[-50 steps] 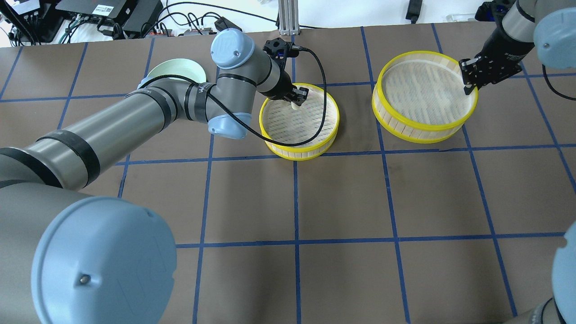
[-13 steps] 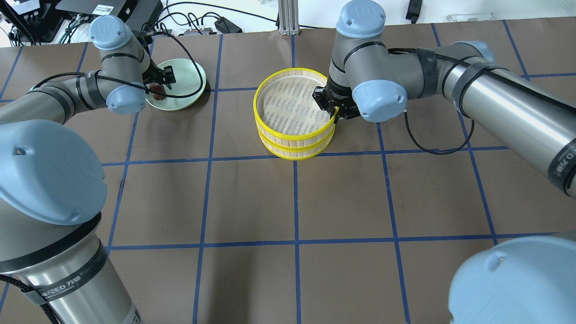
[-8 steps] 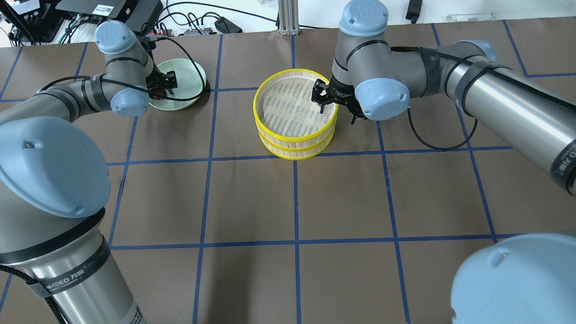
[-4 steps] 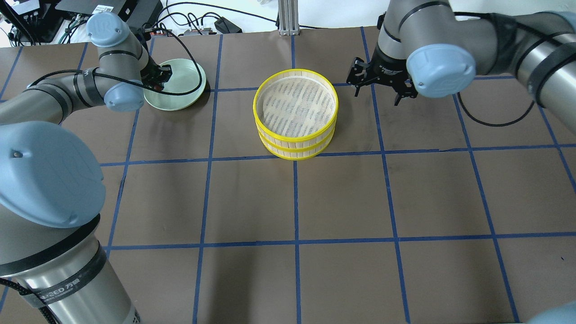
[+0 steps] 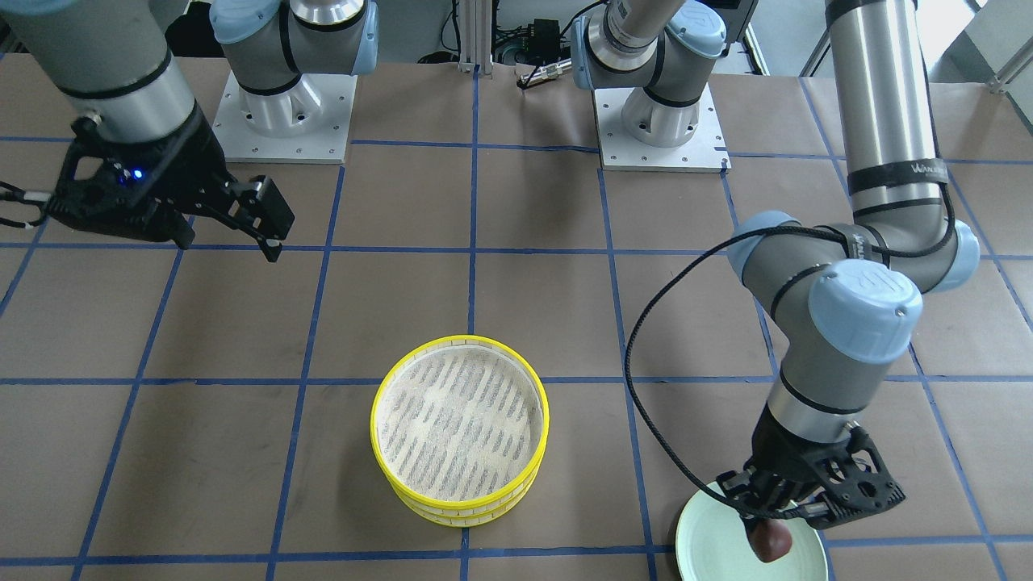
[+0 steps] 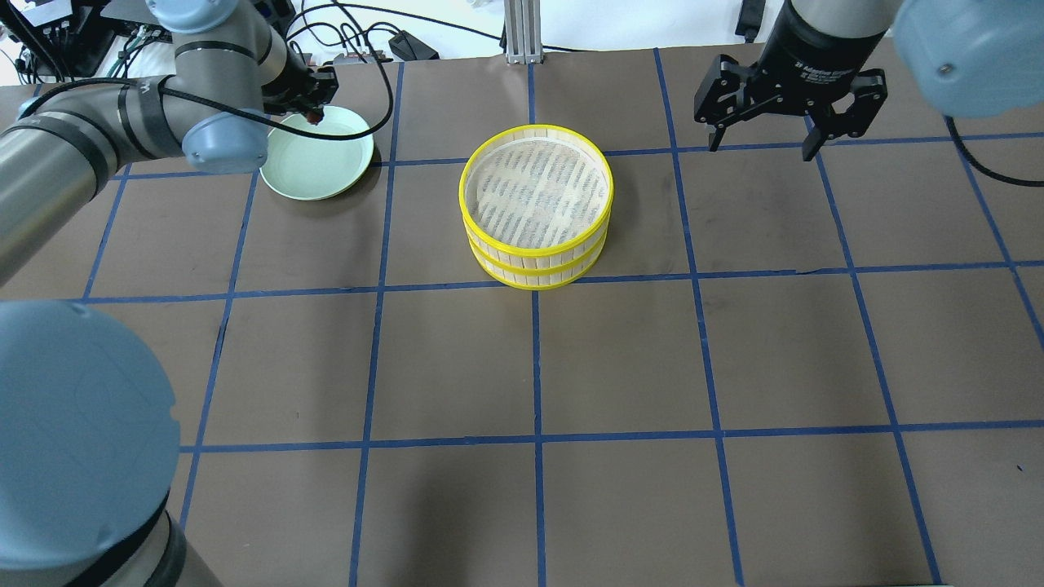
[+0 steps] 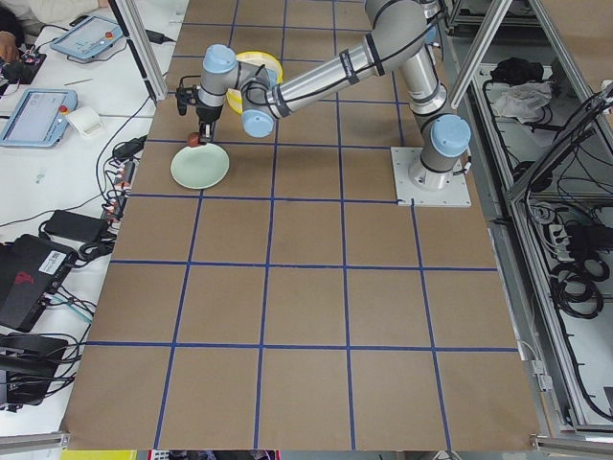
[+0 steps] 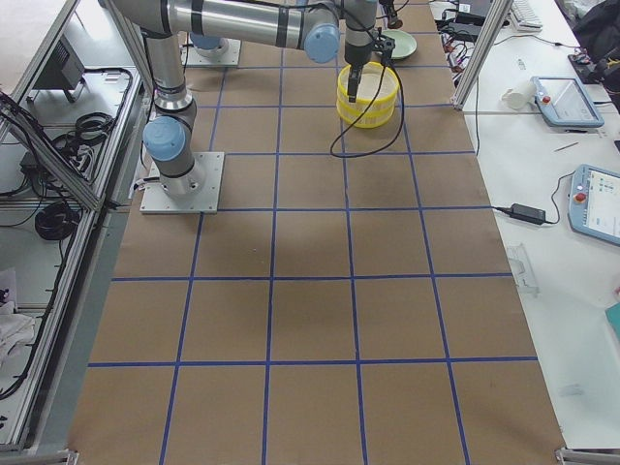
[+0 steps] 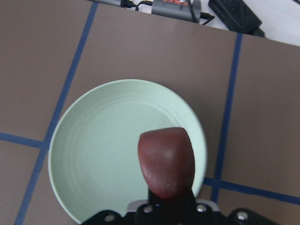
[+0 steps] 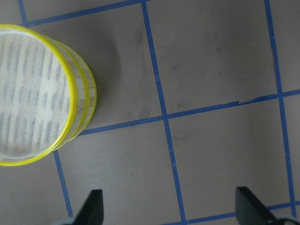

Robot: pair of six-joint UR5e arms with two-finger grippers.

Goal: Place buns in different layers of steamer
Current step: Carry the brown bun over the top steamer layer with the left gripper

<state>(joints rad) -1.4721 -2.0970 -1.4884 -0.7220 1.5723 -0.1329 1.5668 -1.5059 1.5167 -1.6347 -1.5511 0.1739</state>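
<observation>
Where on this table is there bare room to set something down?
The table is bare across its near half, on the robot's side of the stacked steamer trays, and between trays and green plate. Crowded: the plate, where the left gripper holds the brown bun over it, and under the open right gripper.

Bright, even light falls from above in all 6 of my views. Shadows on the table (image 6: 620, 359) are soft. White glare washes the bench (image 6: 587, 24) beyond it; the dark bun (image 9: 166, 161) shows sharp, my left arm (image 6: 73, 432) blurred.
</observation>
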